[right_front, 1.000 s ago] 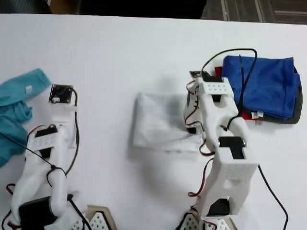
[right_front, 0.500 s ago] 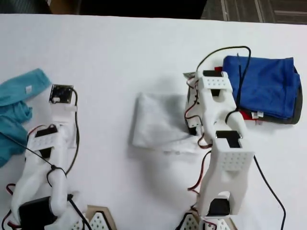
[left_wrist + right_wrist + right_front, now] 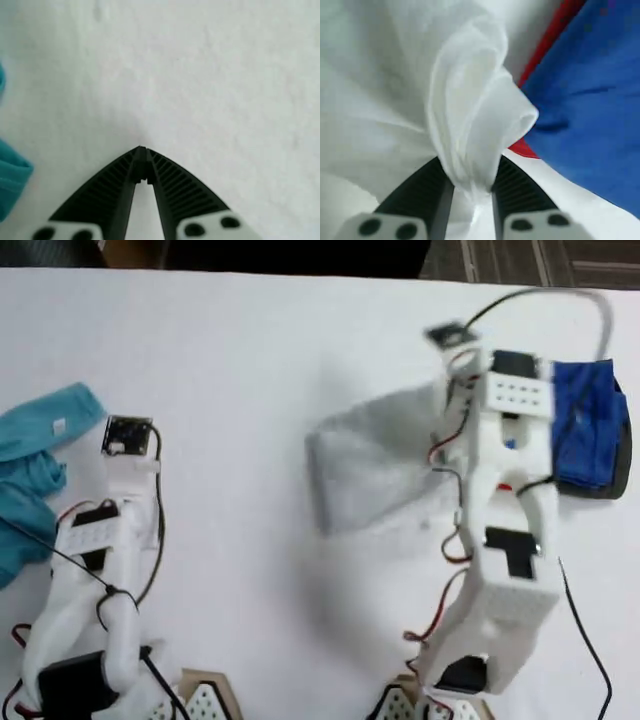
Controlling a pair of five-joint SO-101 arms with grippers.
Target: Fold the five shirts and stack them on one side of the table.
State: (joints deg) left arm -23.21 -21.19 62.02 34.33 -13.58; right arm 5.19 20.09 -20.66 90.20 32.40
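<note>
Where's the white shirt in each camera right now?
High view: white shirt right of centre, beside the blue shirt.
Right wrist view: bunched at centre, in the right end effector.
Left wrist view: table and teal shirt.
Shared landmark, high and right wrist: blue shirt.

White printed-plastic arms with black motor blocks.
The left arm (image 3: 75,590) and right arm (image 3: 505,595) have white shells with grids of small holes, black servo housings, black cables and thin red wires. The left gripper (image 3: 141,152) and right gripper (image 3: 470,182) have black ribbed wedge fingers (image 3: 172,185) on white bases with dark screw holes.
</note>
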